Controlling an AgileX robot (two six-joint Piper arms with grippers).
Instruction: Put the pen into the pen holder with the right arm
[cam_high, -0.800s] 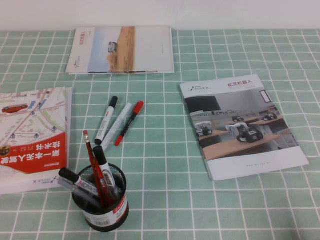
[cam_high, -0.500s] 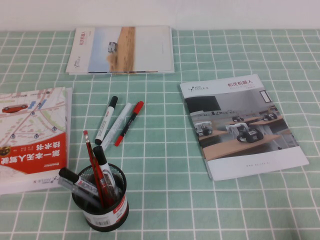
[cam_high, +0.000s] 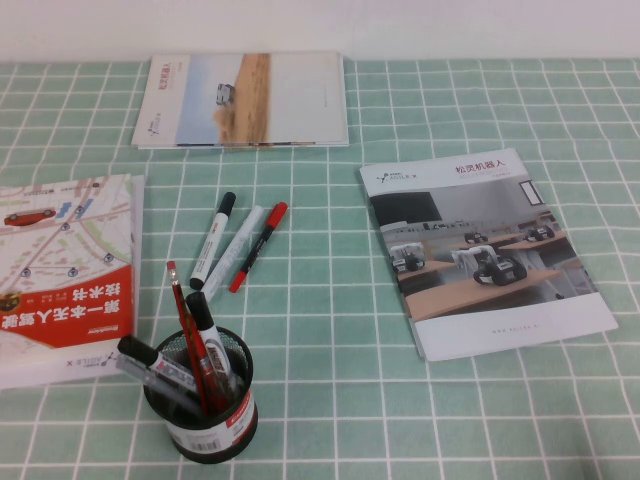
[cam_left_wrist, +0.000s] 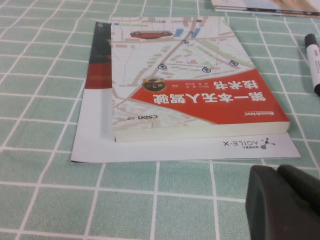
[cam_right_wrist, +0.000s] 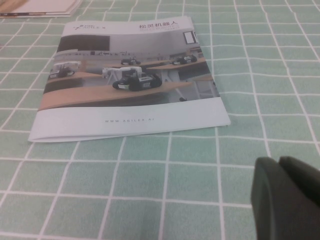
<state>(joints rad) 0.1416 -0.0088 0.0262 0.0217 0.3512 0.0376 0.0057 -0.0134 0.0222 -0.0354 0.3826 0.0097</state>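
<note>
The pen (cam_high: 258, 246), red with a black middle section, lies flat on the green checked cloth at centre-left. The black mesh pen holder (cam_high: 205, 410) stands near the front edge, below the pen, with several pens and markers in it. Only the tip of my right arm shows in the high view, at the bottom right edge. My right gripper (cam_right_wrist: 278, 162) is shut and empty, low over the cloth in front of a robot brochure (cam_right_wrist: 130, 80); the pen and holder are out of its view. My left gripper (cam_left_wrist: 277, 172) is shut and empty, low over the cloth in front of a red book (cam_left_wrist: 195, 95).
A white marker with a black cap (cam_high: 212, 240) and a pale pen (cam_high: 232, 250) lie right beside the red pen. The red book (cam_high: 60, 270) is at the left, the robot brochure (cam_high: 485, 250) at the right, and a magazine (cam_high: 245, 98) at the back.
</note>
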